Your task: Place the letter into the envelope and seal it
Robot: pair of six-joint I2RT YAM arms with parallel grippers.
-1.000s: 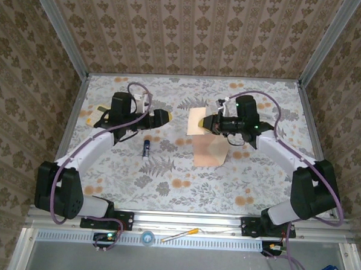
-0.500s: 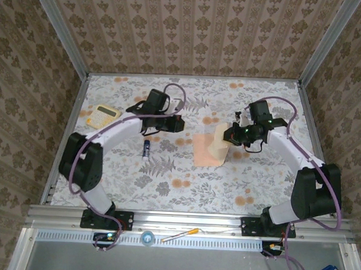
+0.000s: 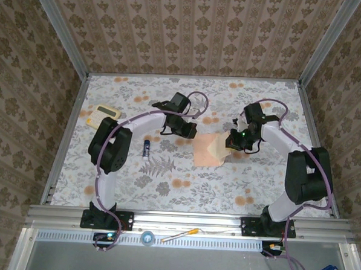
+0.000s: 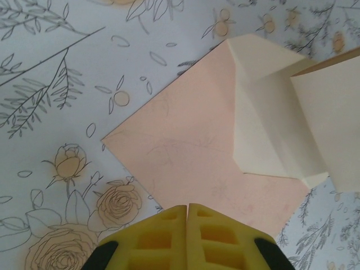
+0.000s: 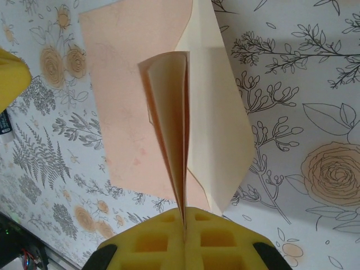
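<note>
Nearest, on the metal rail (image 3: 224, 224) in front of the arm bases, a pen (image 3: 178, 235) lies lengthwise.

On the flowered table (image 3: 165, 188):
- A small dark tube (image 3: 146, 147) lies left of centre, apart from the paper.
- The envelope (image 3: 202, 155) lies flat about mid-table, salmon face up. Its flap (image 5: 222, 129) is folded open and flat on the cloth, with the pale inner face up and the point turned away from the body.
- The letter (image 5: 171, 124) is outside the envelope. It is folded double and stands on edge above the line where the flap meets the envelope body, its two leaves slightly fanned. I cannot tell whether its far edge touches the envelope.

Right gripper (image 5: 184, 218): the yellow pads are pinched on the near edge of the letter, with the sheet running straight out between them. In the overhead view it sits just right of the envelope.

Left gripper (image 4: 187, 216): the yellow pads are pressed together with nothing between them. The wrist view puts the tips over the envelope's near edge. From overhead it is at the envelope's far left corner. Contact with the paper cannot be made out.

Further back, a calculator (image 3: 104, 114) sits at the far left of the table, well apart from both arms' fingers.
</note>
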